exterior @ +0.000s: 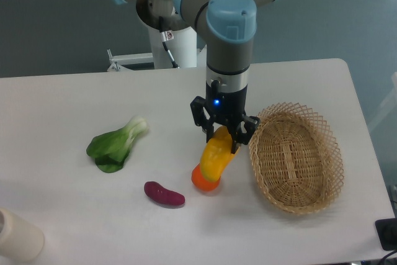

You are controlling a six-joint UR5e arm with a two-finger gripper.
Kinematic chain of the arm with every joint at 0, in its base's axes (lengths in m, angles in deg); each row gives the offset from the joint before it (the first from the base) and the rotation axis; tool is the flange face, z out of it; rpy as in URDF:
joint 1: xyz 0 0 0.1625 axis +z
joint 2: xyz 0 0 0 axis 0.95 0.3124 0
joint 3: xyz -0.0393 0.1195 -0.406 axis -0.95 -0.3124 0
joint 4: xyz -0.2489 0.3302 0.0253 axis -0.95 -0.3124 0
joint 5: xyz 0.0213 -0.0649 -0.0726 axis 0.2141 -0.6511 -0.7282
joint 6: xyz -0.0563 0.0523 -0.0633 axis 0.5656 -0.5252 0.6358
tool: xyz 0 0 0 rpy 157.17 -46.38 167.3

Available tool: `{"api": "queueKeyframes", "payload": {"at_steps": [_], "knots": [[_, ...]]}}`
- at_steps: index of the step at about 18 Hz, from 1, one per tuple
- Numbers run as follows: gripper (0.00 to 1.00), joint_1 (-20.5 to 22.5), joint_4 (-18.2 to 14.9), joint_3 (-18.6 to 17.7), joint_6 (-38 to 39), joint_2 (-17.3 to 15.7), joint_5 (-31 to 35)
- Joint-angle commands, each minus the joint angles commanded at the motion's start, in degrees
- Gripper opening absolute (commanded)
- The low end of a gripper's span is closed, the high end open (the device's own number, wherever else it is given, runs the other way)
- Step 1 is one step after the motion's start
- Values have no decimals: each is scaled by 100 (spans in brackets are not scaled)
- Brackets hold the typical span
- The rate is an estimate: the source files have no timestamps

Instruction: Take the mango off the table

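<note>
White table (74,97) spreads below; the hand (223,130) grips the mango (215,156), hanging just above the orange (201,181) beside the basket (296,157); pickup looks done, next only holding it steady

The elongated smooth mango (214,157) is yellow, shading to orange. The small sweet potato (164,193) is purple and the leafy bok choy (115,147) green. The oval woven wicker basket (296,158) is tan on the white bench (62,103).

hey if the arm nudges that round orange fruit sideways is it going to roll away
Probably yes: the orange looks round and smooth, and the white table is flat and slick-looking. It could roll toward the purple sweet potato or the basket, which might stop it.
</note>
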Motion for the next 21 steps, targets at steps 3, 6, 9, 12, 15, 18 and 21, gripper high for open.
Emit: {"api": "queueKeyframes", "payload": {"at_steps": [3,6,9,12,15,18,21], "knots": [[56,0,9,9,0,0,0],[56,35,17,9,-9,0,0],[56,35,17,-17,-9,-9,0],[56,35,18,-9,-9,-9,0],[56,44,18,-9,-17,-9,0],[56,44,44,-53,-26,-9,9],[56,44,44,-61,-70,-53,0]]}}
